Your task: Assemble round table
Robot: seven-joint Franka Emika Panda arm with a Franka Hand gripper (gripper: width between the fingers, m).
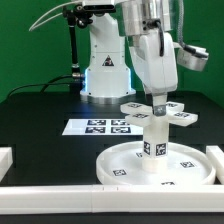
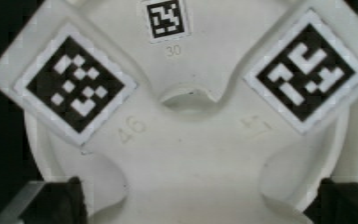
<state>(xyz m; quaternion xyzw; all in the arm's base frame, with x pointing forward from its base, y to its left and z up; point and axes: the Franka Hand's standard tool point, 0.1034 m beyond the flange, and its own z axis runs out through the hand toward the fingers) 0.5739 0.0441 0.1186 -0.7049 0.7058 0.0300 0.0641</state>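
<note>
Near the front edge of the black surface (image 1: pixel 40 110) sits the rimmed disc (image 1: pixel 125 163); the post (image 1: pixel 155 145) stands upright on its hub; the lobed cross piece (image 1: pixel 158 110) rests atop the post, the gripper (image 1: pixel 158 100) over it; the jaws are apart; the marker board (image 1: pixel 100 126) lies behind.

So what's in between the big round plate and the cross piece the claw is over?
In the exterior view, the short post stands upright between the disc and the cross piece under the claw.
</note>
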